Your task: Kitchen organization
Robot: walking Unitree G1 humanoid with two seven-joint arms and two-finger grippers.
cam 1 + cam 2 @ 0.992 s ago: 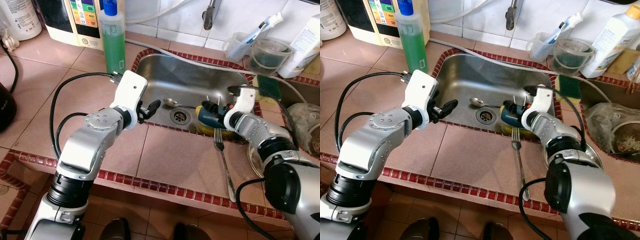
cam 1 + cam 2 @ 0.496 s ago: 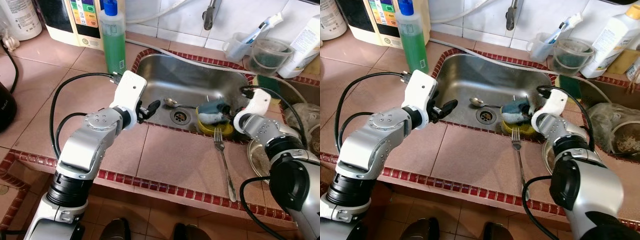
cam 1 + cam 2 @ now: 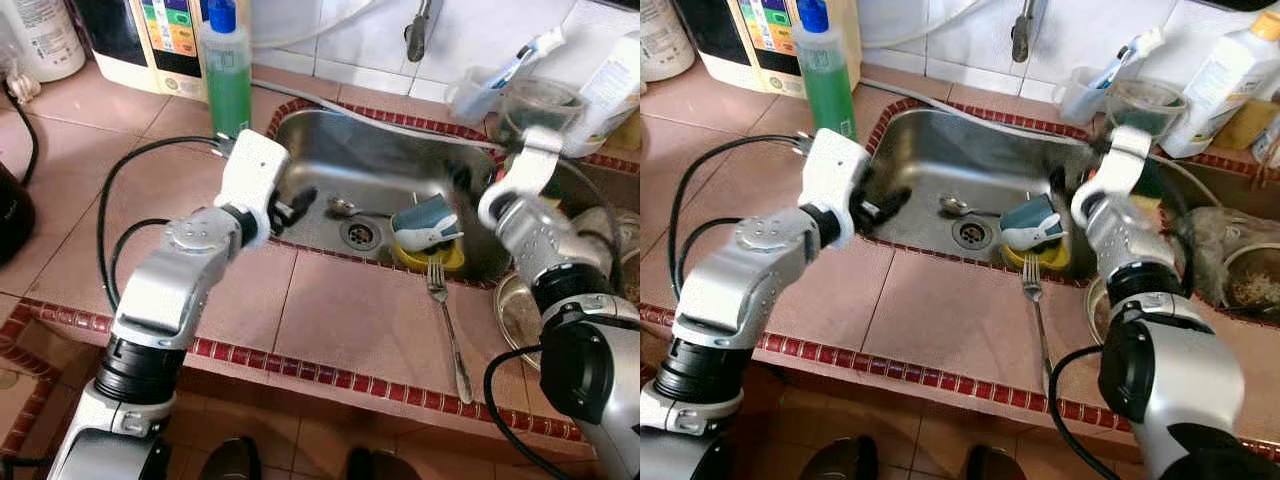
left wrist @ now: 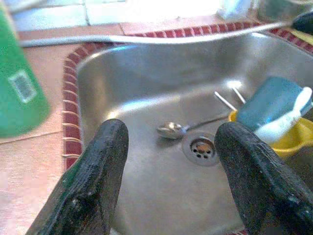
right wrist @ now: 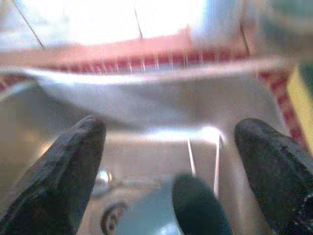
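Left gripper point(image 4: 168, 161) spread, at sink's point(image 3: 380, 165) left rim. Right gripper point(image 5: 171, 161) spread, empty, above sink's right side. Cup point(image 3: 424, 222) lay tilted in yellow bowl point(image 3: 432, 258), right of drain. Fork point(image 3: 447, 325) on near counter.

A home kitchen: a steel sink point(image 3: 400, 170) set into a pink-tiled bench point(image 3: 350, 320), a tap point(image 3: 420, 28) above it, a green soap bottle point(image 3: 228, 75) beside it, dishes and a spoon point(image 4: 171, 129) in the basin, and what looks like a toothbrush cup point(image 3: 478, 90) behind.
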